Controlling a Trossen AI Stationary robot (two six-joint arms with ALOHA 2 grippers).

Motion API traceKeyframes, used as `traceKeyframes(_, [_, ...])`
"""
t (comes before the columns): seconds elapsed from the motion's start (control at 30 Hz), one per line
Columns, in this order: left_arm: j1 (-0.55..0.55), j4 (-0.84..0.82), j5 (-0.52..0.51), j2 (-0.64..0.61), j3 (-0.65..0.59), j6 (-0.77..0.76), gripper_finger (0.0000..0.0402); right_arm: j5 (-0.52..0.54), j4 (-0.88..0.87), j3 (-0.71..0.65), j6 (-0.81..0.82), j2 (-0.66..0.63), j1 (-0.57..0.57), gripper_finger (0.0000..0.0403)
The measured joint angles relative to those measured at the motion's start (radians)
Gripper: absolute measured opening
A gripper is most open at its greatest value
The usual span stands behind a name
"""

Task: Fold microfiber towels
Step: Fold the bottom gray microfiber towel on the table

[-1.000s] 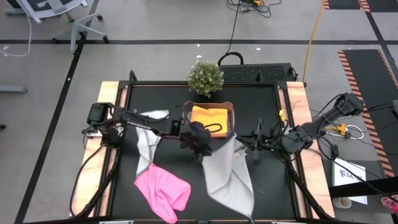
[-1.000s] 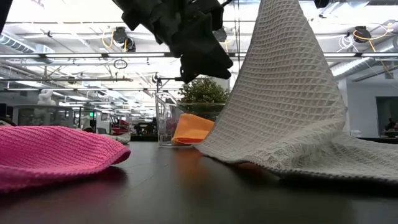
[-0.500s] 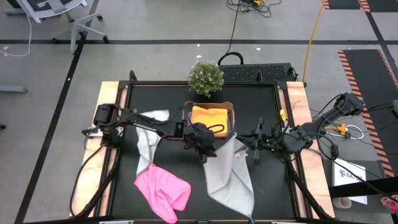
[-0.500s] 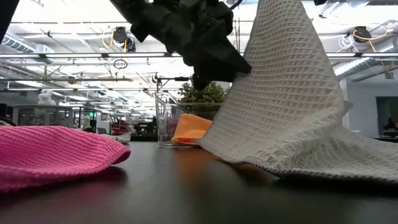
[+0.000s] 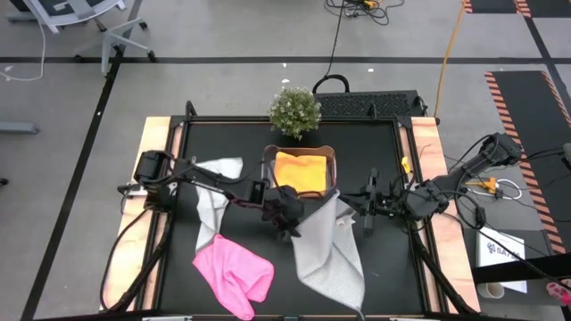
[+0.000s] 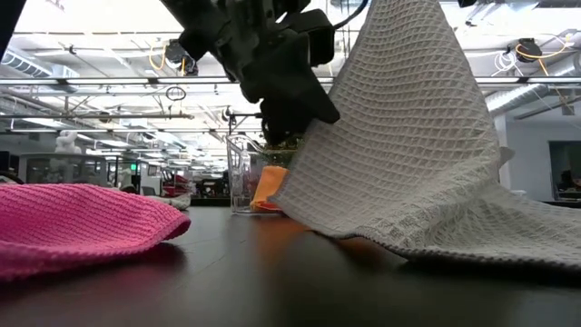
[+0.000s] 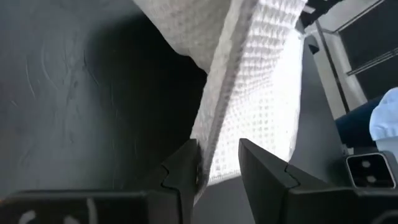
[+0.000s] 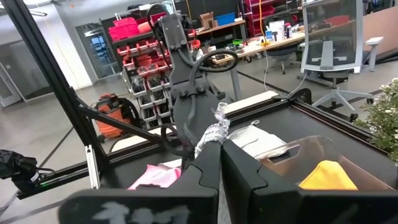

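A light grey waffle towel stands up like a tent. My right gripper is shut on its raised corner, and its lower part lies spread toward the table's near edge. My left gripper is open at the hanging towel's left side edge, which runs between its fingers. A pink towel lies bunched at the near left. A second grey towel lies under the left arm. An orange towel sits in the clear tub. My left gripper has the hanging towel's side edge between its open fingers, and one finger lies against it. The fingers slant down from the table's left. My right gripper pinches a bunched corner of the grey towel between its two fingers, level, from the table's right. The towel hangs below, and its lower part rests on the table.
A small potted plant stands at the far edge behind the tub. Bare black tabletop lies at the far right. In the low view the pink towel fills the near left.
My left gripper has sunk and gone a little toward the near edge, coming in onto the hanging towel's left edge. That edge now bulges out toward the left. My right gripper keeps the corner up in the same place.
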Motion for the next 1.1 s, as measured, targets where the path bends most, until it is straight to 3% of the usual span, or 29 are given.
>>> traceKeyframes(0.13, [-0.011,-0.008,-0.038,0.000,0.000,-0.025,0.0112,0.000,0.000,0.000,0.000,0.000,0.000,0.0000])
traceKeyframes(0.33, [-0.014,-0.029,-0.068,-0.009,0.000,-0.085,0.0013,0.000,0.000,0.000,0.000,0.000,0.000,0.0000])
traceKeyframes(0.47, [-0.024,-0.082,-0.112,-0.051,-0.002,-0.123,0.0005,0.000,0.009,0.000,-0.016,0.000,0.000,0.0000])
traceKeyframes(0.87, [-0.071,-0.274,-0.591,-0.427,0.000,-0.114,0.0002,-0.035,0.226,0.000,-0.228,-0.037,-0.047,0.0000])
traceKeyframes(1.1, [-0.071,-0.283,-0.745,-0.620,0.000,-0.034,0.0001,-0.062,0.093,0.000,-0.222,-0.084,-0.112,0.0000])
